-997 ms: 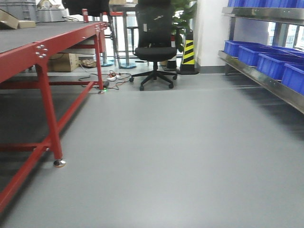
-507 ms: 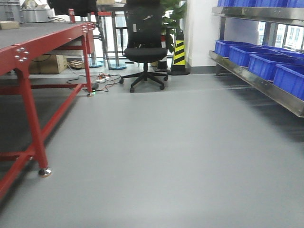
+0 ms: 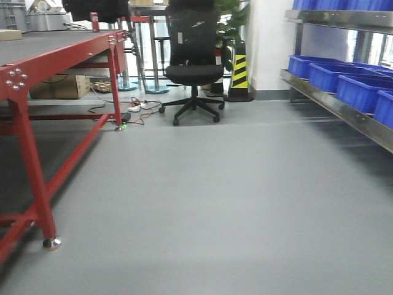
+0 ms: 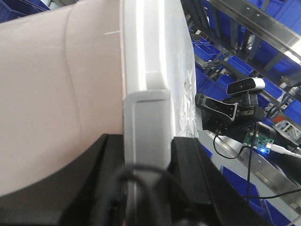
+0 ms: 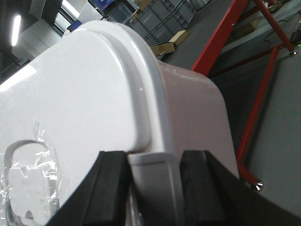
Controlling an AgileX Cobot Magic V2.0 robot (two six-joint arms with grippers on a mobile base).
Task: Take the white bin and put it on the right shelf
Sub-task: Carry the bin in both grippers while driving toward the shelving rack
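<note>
Held between both arms: white bin, smooth pinkish plastic, rounded corners, glossy lid under crinkled film. The left gripper and right gripper have matte black fingers, each pair clamped on a rim tab. Bin's base cut off. Steel right shelf partly out of frame, blue crates on it

white bin cropped, right shelf perhaps blurred

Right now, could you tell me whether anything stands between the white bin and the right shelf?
Nothing visible does. The left gripper and right gripper clamp the white bin, and the floor towards the right shelf lies open; the office chair and striped cone stand far back. Blue crates fill the shelf level in view.
</note>
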